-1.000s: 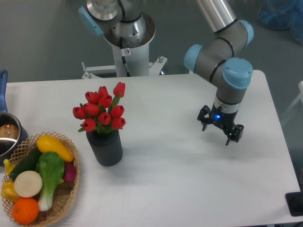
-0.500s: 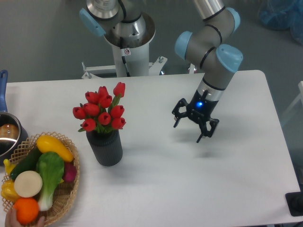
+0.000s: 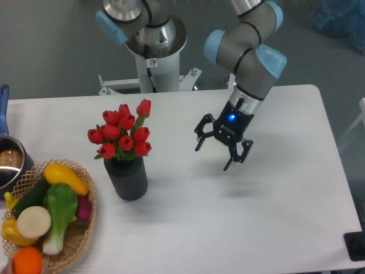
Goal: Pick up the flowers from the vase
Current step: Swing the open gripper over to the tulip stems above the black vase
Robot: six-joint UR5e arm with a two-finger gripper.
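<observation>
gripper (image 3: 213,158): centre of frame, above the table (image 3: 256,228), jaws apart, holding nothing | flowers (image 3: 122,135): left of centre, standing in the vase (image 3: 128,178) | basket (image 3: 81,234): lower left corner, near the vase

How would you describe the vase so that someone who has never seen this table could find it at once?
Start at the white table and look to its left half, just right of the wicker basket of vegetables. There stands the vase, a short upright cylinder holding a bunch of red tulips. Its dark, ribbed sides set it apart from the shiny metal pot at the left edge.
</observation>
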